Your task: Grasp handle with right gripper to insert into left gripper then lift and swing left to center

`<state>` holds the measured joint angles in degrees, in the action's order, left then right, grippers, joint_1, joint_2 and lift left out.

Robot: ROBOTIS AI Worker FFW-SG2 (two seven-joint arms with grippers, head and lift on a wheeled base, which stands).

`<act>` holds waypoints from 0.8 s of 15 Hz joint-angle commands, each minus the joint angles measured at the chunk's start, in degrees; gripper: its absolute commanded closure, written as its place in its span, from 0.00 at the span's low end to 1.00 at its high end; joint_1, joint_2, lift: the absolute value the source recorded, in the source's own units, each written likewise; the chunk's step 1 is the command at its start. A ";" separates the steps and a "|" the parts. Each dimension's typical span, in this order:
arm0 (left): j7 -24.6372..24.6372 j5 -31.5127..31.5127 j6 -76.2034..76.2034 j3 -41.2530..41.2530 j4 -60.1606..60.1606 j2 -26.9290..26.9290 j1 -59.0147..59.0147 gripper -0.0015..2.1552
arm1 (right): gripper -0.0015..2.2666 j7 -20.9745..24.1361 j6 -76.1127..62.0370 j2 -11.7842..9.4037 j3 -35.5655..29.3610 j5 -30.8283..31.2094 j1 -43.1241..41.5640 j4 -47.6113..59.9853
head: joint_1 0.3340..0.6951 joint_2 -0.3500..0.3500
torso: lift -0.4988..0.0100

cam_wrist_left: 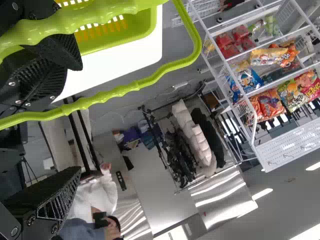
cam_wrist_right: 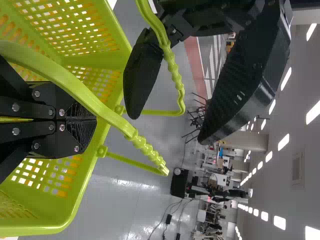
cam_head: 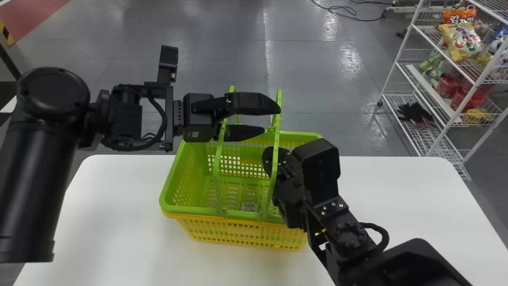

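While standing up from the rim, right-side handle [cam_head: 276, 147]: at the tips of left gripper [cam_head: 270, 119], toward the robot's right from its palm.
Long axis of grip: fore and aft, roughly square across the left fingers, so apparently well turned for a clamp.
Left-side handle [cam_head: 216, 167]: upright too, nearer the base of the left fingers, partly behind the upper one.
Left gripper, state: spread wide, not clamped on anything.
Right gripper [cam_wrist_right: 95, 121], state: closed, with pads together, low beside one leg of right-side handle; whether pressed against that leg, cannot tell.
Nearer to the grip: left gripper; nearer to the leg: right gripper.
Basket [cam_head: 190, 210]: upright on the table [cam_head: 111, 222], under both grippers.
Coming move, as judged: right-side handle farther in toward the left palm, then a left clamp, before any lift or swing.
Hard to make out: right fingertips behind the handle in the head view; depth of each grip between the left fingers; true clearance at the upper left fingertip.
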<state>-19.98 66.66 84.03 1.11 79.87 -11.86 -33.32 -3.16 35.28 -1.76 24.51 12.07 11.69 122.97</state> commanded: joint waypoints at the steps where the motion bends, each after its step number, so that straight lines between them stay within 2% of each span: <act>1: -0.49 0.05 -0.75 0.12 -0.85 0.08 -0.26 0.05 | 1.00 0.00 0.01 0.09 1.06 0.41 -0.44 -0.36 | 1.00 0.51 | 0.80; 9: -1.46 -0.13 -1.80 1.79 -3.75 0.96 -2.89 0.05 | 1.00 0.08 -0.16 0.62 2.56 1.38 -0.88 -1.68 | 1.00 0.53 | 0.80; 12: -2.16 1.72 -1.62 1.27 -4.72 1.05 -2.89 0.05 | 1.00 0.61 -0.16 0.44 1.94 1.29 -0.62 -1.68 | 1.00 0.52 | 0.80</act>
<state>-22.08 67.47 82.29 2.58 75.56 -10.81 -36.20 -2.72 35.13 -1.20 26.80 13.42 10.96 121.28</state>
